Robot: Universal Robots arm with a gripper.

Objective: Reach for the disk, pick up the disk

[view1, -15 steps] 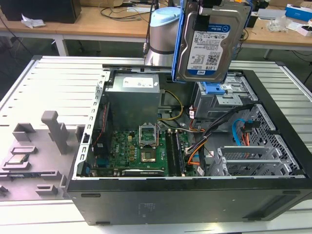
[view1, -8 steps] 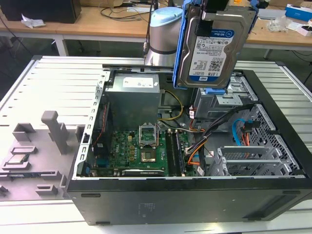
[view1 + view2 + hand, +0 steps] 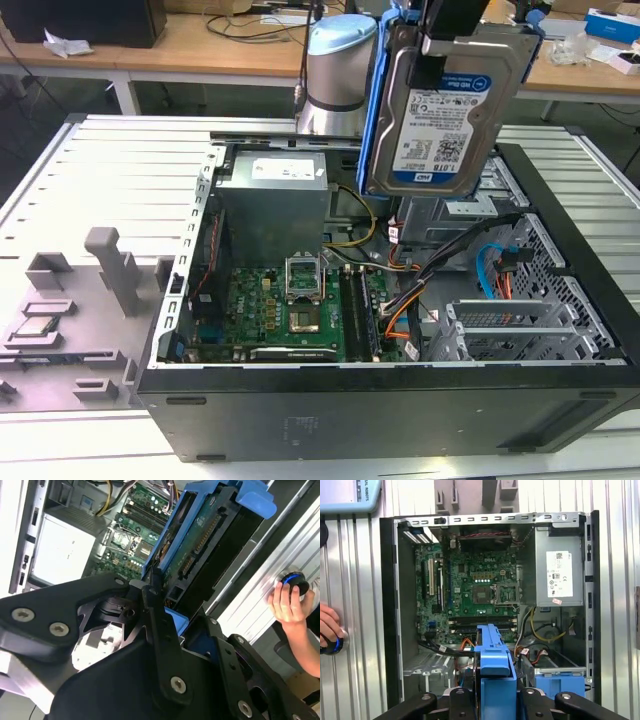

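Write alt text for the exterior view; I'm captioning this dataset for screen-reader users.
The gripper holds the disk upright, lifted above an open computer case that lies on its side on a slatted metal table. The case's green motherboard, grey power supply and cables are exposed below.

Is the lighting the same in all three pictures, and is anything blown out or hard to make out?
Exterior view: even room light; the disk, held up above the open computer case, has a readable label. Second wrist view: the hand is a dark mass up close, the grey box in the case nearly washed out white. First wrist view: the motherboard is clear, the case's side walls are in shadow.
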